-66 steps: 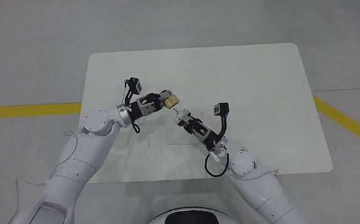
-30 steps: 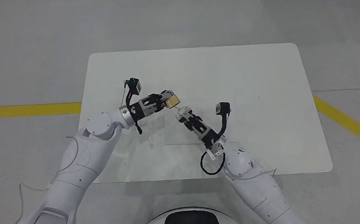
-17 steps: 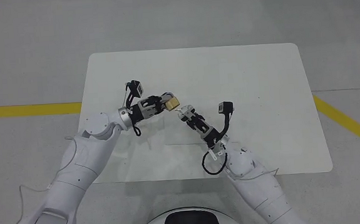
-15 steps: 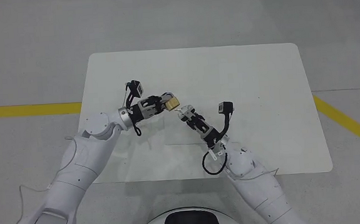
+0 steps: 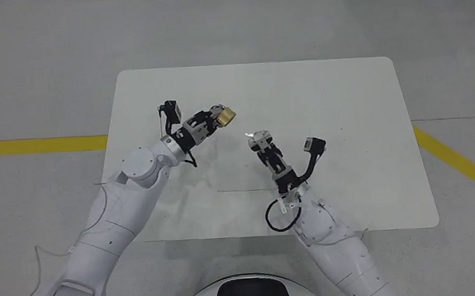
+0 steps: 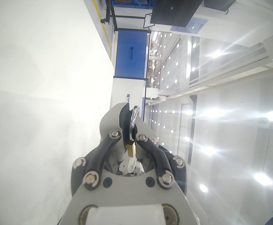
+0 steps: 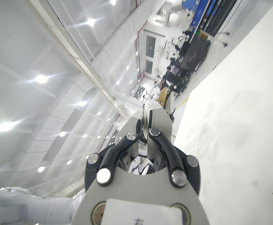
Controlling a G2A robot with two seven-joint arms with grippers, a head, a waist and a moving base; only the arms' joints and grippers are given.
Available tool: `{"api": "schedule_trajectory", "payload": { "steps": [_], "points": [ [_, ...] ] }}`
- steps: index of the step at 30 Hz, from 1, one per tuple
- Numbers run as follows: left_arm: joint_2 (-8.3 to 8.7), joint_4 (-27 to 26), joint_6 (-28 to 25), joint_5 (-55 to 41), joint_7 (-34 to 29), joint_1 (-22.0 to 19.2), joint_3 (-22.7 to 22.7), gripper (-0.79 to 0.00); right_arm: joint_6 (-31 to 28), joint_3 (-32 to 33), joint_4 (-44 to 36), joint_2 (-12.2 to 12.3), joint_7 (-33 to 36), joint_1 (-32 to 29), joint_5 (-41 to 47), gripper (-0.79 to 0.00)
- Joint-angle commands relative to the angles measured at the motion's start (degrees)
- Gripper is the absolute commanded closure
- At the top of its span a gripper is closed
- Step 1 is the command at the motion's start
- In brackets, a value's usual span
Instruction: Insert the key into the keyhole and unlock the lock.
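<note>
High over the white table (image 5: pixel 342 99), my left gripper (image 5: pixel 217 116) is shut on a brass padlock (image 5: pixel 228 114). In the left wrist view the padlock's silver shackle (image 6: pixel 135 114) is pinched between the fingers and its brass body (image 6: pixel 130 150) hangs back toward the palm. My right gripper (image 5: pixel 258 137) is a short way to the right of the lock and nearer the robot, apart from it. It is shut on the key (image 7: pixel 145 123), a thin metal piece held edge-on between the fingers (image 7: pixel 160 116). The keyhole is hidden.
A yellow floor line (image 5: pixel 39 145) runs past both sides of the table. In the right wrist view the table's surface (image 7: pixel 230 127) lies to one side of the gripper.
The two grippers have drawn apart. The left one lifted the lock toward the table's far side and tilted it; the right one swung the key to the right and away from the lock.
</note>
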Motion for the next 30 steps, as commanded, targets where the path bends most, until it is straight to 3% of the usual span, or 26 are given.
{"api": "schedule_trajectory", "payload": {
  "steps": [1,7,13,30],
  "points": [
    [-0.58,0.0,0.1,-0.3,0.9,-0.2,1.2,0.000,0.9,-1.0,-0.5,-0.5,-6.2,-0.5,-2.7,0.000],
    [-3.06,3.3,-6.5,-0.7,4.8,-1.9,5.2,0.000,4.4,-4.2,1.5,-2.4,-16.6,0.8,-7.1,0.000],
    [-4.39,5.5,-12.7,1.6,7.9,-2.3,6.3,0.000,5.2,-5.2,3.4,-3.5,-21.3,2.0,-8.9,0.000],
    [-5.84,6.0,-12.8,3.3,6.5,-2.0,5.5,0.000,7.3,-5.0,6.1,-5.3,-21.8,3.6,-8.1,0.000]
  ]
}}
